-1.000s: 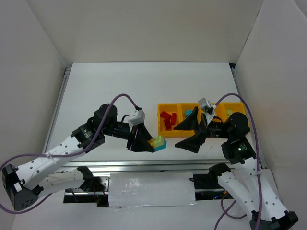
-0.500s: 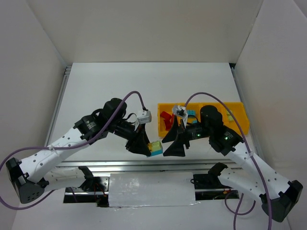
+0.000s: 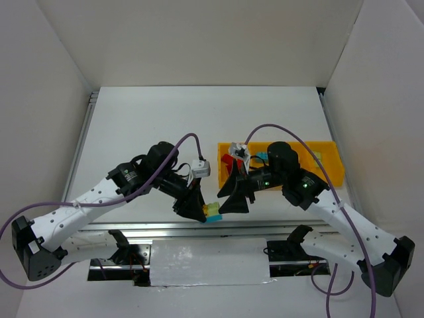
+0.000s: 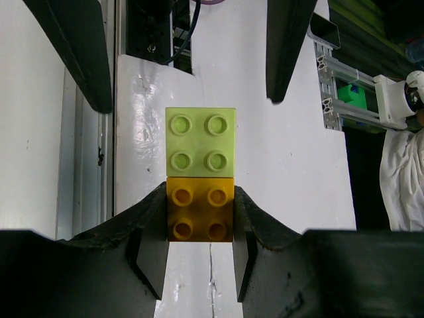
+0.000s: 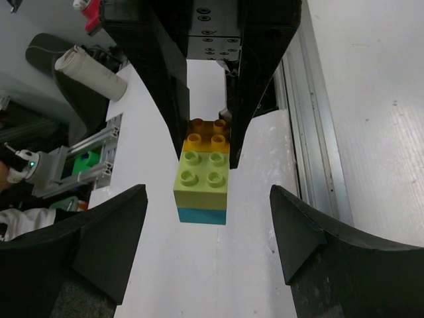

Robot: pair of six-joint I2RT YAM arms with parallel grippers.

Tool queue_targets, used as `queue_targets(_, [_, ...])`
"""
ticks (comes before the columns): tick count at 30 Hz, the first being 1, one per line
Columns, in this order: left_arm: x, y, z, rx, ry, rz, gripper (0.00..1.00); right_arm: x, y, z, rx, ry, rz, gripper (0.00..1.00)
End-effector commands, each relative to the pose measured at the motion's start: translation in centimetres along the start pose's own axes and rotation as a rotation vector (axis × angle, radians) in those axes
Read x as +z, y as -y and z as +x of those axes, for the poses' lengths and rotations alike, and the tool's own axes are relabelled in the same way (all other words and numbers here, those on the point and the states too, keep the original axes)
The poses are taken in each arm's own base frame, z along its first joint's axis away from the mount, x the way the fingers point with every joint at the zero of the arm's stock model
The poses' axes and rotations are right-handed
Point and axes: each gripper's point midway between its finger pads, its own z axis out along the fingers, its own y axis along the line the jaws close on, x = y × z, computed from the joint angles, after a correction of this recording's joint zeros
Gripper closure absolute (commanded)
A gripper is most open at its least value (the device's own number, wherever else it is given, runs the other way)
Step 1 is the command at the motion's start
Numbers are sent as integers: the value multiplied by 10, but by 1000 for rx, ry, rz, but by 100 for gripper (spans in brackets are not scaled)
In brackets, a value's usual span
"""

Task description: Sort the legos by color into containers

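Seeing left claw [image 4: 200,215] clamped on the lego clump [image 5: 203,175], both fingers pressed to the sides of the orange-yellow brick [image 4: 199,212]. Reading pale green brick [image 4: 201,141] joined end-on to it, sticking out past the fingertips, with a teal brick [image 5: 201,216] under the green one. Placing the clump in the air above the near edge of the desk [image 3: 165,119], close to the left end of the tray [image 3: 334,165] on its near side; it isn't touching the surface. Seeing right claw [image 5: 207,192] spread wide, facing the left one, fingers either side of the green end and apart from it, gripping nothing. Counting red bricks [image 3: 228,161] in the tray's leftmost compartment, teal piece [image 3: 262,156] in the next; other compartments mostly hidden.
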Motion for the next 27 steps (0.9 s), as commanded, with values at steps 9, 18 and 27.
queue_targets(9, [1, 5, -3, 45, 13, 22, 100, 24, -20, -14, -82, -13, -73, 29])
queue_targets(18, [0, 5, -2, 43, 12, 29, 100, 27, -17, -20, -95, 0, -50, 53])
queue_targets(27, [-2, 7, -5, 58, 23, 17, 100, 28, -17, -11, -75, -27, -79, 35])
